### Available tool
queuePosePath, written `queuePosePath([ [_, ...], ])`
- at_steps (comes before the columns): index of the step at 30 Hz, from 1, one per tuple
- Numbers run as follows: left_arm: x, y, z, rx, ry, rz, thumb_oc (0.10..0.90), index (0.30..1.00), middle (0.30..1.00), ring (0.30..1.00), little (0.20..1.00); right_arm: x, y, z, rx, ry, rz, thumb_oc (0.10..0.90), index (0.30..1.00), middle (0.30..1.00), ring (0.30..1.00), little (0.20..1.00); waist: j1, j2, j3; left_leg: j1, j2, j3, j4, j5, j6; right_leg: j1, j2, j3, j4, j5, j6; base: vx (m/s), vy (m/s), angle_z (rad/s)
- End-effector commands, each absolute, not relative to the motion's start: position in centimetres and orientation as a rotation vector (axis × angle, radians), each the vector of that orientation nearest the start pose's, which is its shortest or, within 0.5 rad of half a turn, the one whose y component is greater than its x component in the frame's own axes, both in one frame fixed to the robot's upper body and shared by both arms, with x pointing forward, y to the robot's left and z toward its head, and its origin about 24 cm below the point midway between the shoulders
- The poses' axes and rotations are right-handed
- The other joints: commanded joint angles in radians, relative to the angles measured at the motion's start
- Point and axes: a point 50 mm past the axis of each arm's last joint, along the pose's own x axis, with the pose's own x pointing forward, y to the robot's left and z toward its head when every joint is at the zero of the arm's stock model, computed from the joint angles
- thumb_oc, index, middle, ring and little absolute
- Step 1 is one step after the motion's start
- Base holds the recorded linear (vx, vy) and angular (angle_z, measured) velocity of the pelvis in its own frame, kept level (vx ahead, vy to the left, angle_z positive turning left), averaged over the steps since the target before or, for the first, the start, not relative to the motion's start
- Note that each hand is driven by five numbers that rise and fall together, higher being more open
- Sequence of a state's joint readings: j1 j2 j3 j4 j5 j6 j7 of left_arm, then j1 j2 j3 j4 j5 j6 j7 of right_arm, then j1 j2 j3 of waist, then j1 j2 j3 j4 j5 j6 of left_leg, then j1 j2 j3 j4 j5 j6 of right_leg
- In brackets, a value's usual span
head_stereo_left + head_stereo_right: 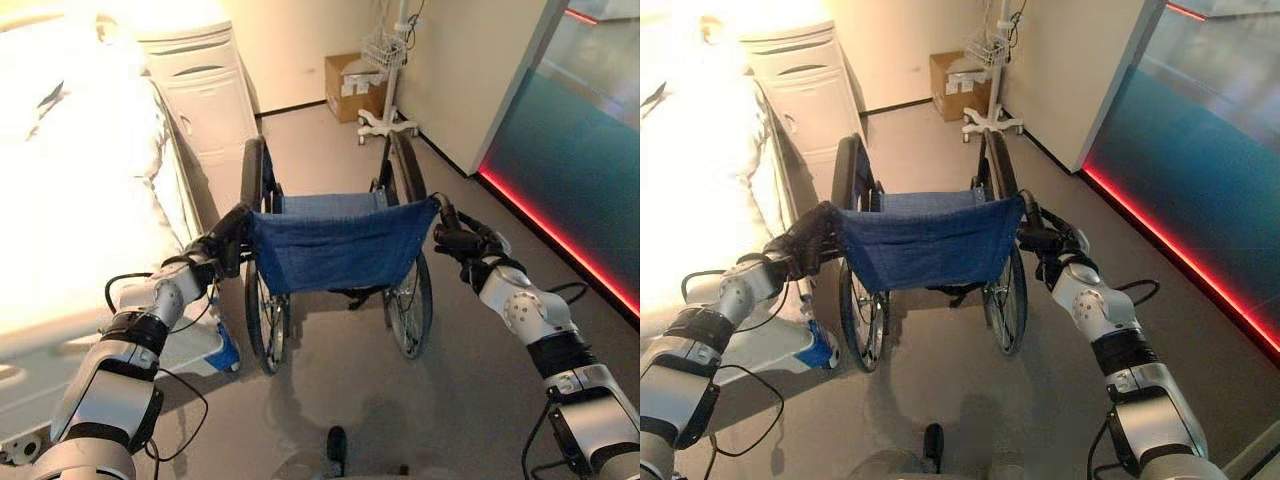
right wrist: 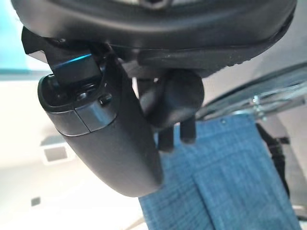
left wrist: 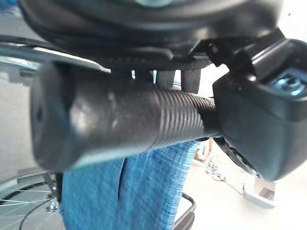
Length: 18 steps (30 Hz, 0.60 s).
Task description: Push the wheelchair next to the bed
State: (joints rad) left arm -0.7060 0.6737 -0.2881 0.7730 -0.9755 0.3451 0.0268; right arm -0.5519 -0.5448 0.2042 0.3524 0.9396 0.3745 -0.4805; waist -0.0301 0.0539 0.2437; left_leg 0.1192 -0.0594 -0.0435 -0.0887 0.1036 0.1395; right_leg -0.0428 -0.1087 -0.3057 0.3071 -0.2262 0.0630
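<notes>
A wheelchair (image 1: 335, 245) with a blue cloth back and dark wheels stands in front of me, facing away, its left wheel close beside the white bed (image 1: 70, 200). My left hand (image 1: 215, 250) is shut on the left push handle (image 3: 120, 124), a ribbed black grip lying under the palm with the thumb (image 3: 249, 124) beside it. Over on the other side, my right hand (image 1: 460, 240) is shut on the right push handle (image 2: 175, 96), with its thumb (image 2: 110, 139) laid alongside. The blue cloth (image 2: 225, 177) hangs just past both hands.
A white bedside cabinet (image 1: 200, 80) stands ahead of the wheelchair at the bed's head. A cardboard box (image 1: 350, 85) and a white wheeled stand (image 1: 388, 60) with a wire basket are at the back wall. A partition with a red light strip (image 1: 560, 240) runs along the right.
</notes>
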Motion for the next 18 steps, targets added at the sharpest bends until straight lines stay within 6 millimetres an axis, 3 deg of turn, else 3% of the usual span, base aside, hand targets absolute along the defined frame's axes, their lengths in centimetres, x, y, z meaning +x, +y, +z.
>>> queuePosePath([
  [1, 37.5, 22.8, 14.7, -0.292, 0.064, -0.073, 0.4, 0.3, 0.3, 0.3, 0.3, 35.7, -17.6, 12.4, 0.252, 0.239, -0.045, 0.4, 0.3, 0.3, 0.3, 0.3, 0.016, -0.046, -0.094, 0.002, -0.023, 0.223, 0.074, -0.149, -0.12, -0.03, -0.065, 0.103, -0.179, 0.317, 0.078, 0.36, -0.084, 0.77],
  [4, 37.7, 22.1, 14.9, -0.318, 0.047, -0.083, 0.4, 0.3, 0.3, 0.3, 0.3, 36.0, -18.2, 12.9, 0.24, 0.235, 0.027, 0.4, 0.3, 0.3, 0.3, 0.3, -0.013, -0.07, -0.09, 0.035, -0.052, 0.17, 0.096, -0.212, -0.108, -0.104, -0.045, 0.143, -0.328, 0.415, 0.111, 0.37, -0.091, 0.51],
  [6, 37.8, 21.7, 14.8, -0.341, 0.035, -0.098, 0.4, 0.3, 0.3, 0.3, 0.3, 36.2, -18.3, 13.3, 0.22, 0.234, 0.081, 0.4, 0.3, 0.3, 0.3, 0.3, -0.022, -0.08, -0.085, 0.053, -0.056, 0.15, 0.134, -0.251, -0.102, -0.127, -0.039, 0.142, -0.38, 0.424, 0.115, 0.44, -0.129, 0.43],
  [11, 37.3, 20.2, 13.7, -0.334, 0.047, -0.193, 0.4, 0.3, 0.3, 0.3, 0.3, 36.5, -21.0, 13.8, 0.155, 0.233, 0.055, 0.4, 0.3, 0.3, 0.3, 0.3, -0.027, -0.099, -0.11, 0.09, -0.051, 0.096, 0.204, -0.332, -0.094, -0.121, -0.035, 0.195, -0.344, 0.42, 0.107, 0.44, -0.203, 0.82],
  [13, 37.0, 19.3, 13.1, -0.369, 0.06, -0.226, 0.4, 0.3, 0.3, 0.3, 0.3, 36.7, -22.2, 14.3, 0.128, 0.238, 0.053, 0.4, 0.3, 0.3, 0.3, 0.3, -0.02, -0.099, -0.135, 0.102, -0.031, 0.062, 0.242, -0.352, -0.115, -0.109, -0.034, 0.207, -0.279, 0.397, 0.094, 0.52, -0.322, 1.31],
  [15, 36.8, 19.0, 13.1, -0.384, 0.064, -0.232, 0.4, 0.3, 0.3, 0.3, 0.3, 36.8, -22.2, 14.7, 0.117, 0.237, 0.065, 0.4, 0.3, 0.3, 0.3, 0.3, -0.014, -0.095, -0.143, 0.109, -0.007, 0.054, 0.272, -0.335, -0.137, -0.107, -0.03, 0.192, -0.238, 0.369, 0.079, 0.31, -0.222, 0.79],
  [18, 36.1, 18.0, 13.1, -0.39, 0.066, -0.241, 0.4, 0.3, 0.3, 0.3, 0.3, 37.2, -21.7, 15.7, 0.093, 0.23, 0.097, 0.4, 0.3, 0.3, 0.3, 0.3, 0.006, -0.086, -0.162, 0.107, 0.061, 0.038, 0.408, -0.168, -0.2, -0.076, -0.001, 0.135, -0.204, 0.301, 0.023, 0.36, -0.308, 0.38],
])
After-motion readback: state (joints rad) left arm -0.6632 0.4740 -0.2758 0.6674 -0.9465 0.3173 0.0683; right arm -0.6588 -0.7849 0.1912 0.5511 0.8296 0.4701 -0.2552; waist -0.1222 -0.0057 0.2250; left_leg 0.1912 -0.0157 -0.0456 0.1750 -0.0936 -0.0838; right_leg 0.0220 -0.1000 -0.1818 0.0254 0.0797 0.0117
